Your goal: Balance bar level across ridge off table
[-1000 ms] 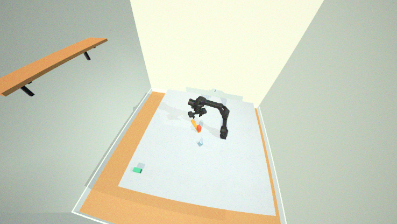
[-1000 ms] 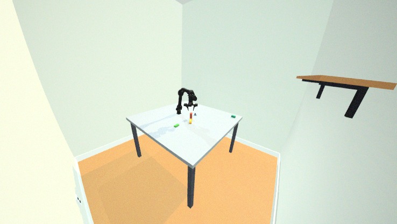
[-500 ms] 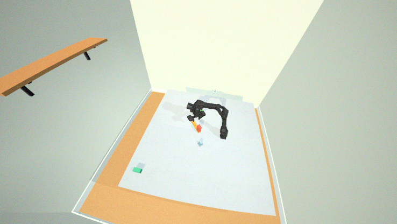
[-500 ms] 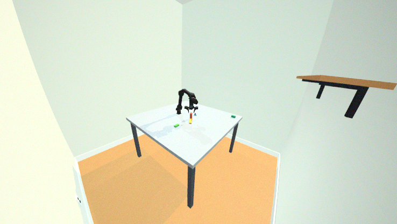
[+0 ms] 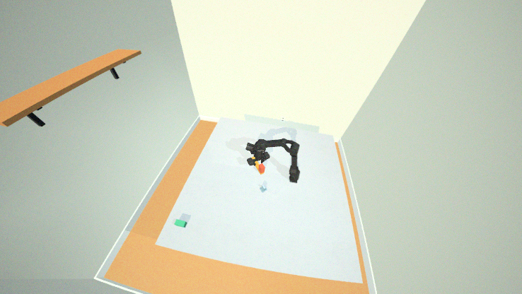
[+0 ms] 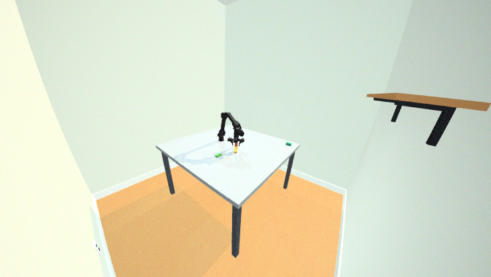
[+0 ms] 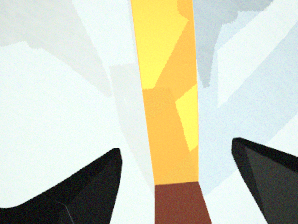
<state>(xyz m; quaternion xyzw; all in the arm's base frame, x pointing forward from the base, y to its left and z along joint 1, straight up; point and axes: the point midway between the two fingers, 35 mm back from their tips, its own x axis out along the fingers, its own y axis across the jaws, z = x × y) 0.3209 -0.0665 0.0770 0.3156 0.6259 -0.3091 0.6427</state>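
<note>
The bar (image 5: 257, 165) (image 6: 235, 150) (image 7: 167, 120) is orange-yellow, with a red block (image 5: 262, 168) (image 7: 181, 206) at one end. It appears to lie on the table. The ridge (image 5: 263, 188) is a small blue-grey piece standing apart from the bar, beyond its red end; it does not show in the wrist view and is hidden in the exterior view. My gripper (image 5: 258, 160) (image 6: 236, 144) (image 7: 177, 145) is open and low over the bar. In the wrist view the bar runs between the fingertips, with a gap on both sides.
The pale table (image 5: 299, 233) (image 6: 237, 186) also bears a teal-green block (image 5: 180, 222) (image 6: 288, 144) near one corner and a bright green block (image 6: 218, 155) near the bar; the arm hides that one in the top view. A wooden shelf (image 5: 73, 78) (image 6: 430, 100) is on a wall.
</note>
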